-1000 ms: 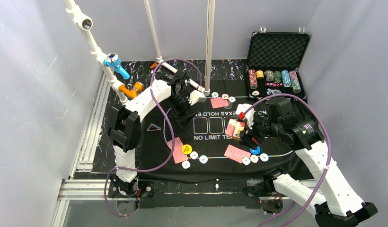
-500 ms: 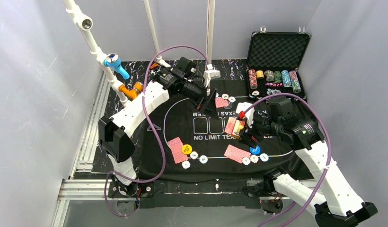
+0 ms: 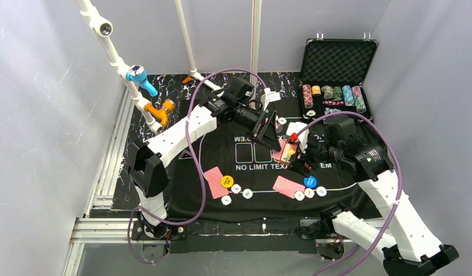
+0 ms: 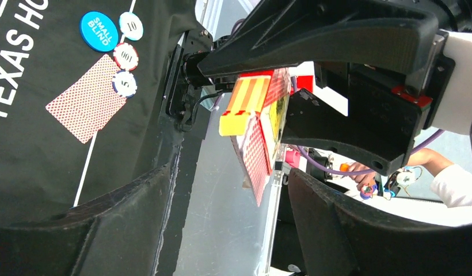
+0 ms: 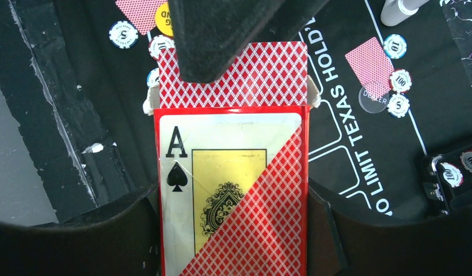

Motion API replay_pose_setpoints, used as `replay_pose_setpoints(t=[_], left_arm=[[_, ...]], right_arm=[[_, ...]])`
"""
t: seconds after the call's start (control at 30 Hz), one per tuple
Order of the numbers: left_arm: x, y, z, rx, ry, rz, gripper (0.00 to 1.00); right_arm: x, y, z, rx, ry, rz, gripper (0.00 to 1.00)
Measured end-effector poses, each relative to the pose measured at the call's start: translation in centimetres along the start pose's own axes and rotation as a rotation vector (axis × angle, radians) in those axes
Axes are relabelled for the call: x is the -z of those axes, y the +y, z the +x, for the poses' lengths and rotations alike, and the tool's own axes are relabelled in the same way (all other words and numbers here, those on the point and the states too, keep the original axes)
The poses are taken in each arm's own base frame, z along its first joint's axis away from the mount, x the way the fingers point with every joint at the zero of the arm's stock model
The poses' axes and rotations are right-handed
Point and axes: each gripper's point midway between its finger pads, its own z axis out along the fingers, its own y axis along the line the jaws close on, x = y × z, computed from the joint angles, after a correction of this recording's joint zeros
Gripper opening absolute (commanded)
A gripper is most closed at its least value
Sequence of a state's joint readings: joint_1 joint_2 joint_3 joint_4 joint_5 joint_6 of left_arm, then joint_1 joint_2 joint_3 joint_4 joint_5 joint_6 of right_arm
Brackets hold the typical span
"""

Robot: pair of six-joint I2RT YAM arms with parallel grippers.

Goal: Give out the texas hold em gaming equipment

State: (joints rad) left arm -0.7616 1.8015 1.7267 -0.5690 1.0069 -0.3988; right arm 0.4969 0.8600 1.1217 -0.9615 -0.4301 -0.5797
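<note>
Left claw (image 4: 231, 178) stands open, its fingers either side of the red-backed cards (image 5: 280, 75) that poke out of the box (image 5: 233, 184). One finger overlaps them, but I cannot tell whether it touches. Mid-frame in the top view, right claw (image 3: 293, 155) is clamped on that box, above the tabletop. A card is thin, light, slick and bendy, so pinch the exposed end lightly on both faces and draw it straight out, lest several slide together.

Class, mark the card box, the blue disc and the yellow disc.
Card box (image 5: 231, 190): right wrist view, its printed front.
Blue disc (image 4: 99, 31): left wrist view, lettered centre.
Yellow disc (image 3: 226, 181): top view, centre.
</note>
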Motion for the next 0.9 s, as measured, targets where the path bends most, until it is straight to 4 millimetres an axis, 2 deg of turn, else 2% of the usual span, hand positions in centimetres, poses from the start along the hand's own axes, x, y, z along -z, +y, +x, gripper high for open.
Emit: replay_pose_setpoints(t=[0.23, 0.37, 0.77, 0.9], left_arm=[[-0.5, 0.3, -0.1, 0.028, 0.003, -0.002, 0.47], [-0.5, 0.6, 0.1, 0.028, 0.007, -0.002, 0.40], [0.9, 1.0, 0.3, -0.013, -0.003, 0.003, 0.36], [1.1, 0.8, 0.3, -0.035, -0.005, 0.008, 0.43]], right_arm=[[0.0, 0.0, -0.1, 0.002, -0.006, 0.001, 0.01], [0.0, -0.1, -0.1, 0.003, -0.006, 0.001, 0.01], [-0.1, 0.0, 0.3, -0.005, 0.009, -0.001, 0.01], [-0.1, 0.1, 0.2, -0.004, 0.006, -0.004, 0.01]])
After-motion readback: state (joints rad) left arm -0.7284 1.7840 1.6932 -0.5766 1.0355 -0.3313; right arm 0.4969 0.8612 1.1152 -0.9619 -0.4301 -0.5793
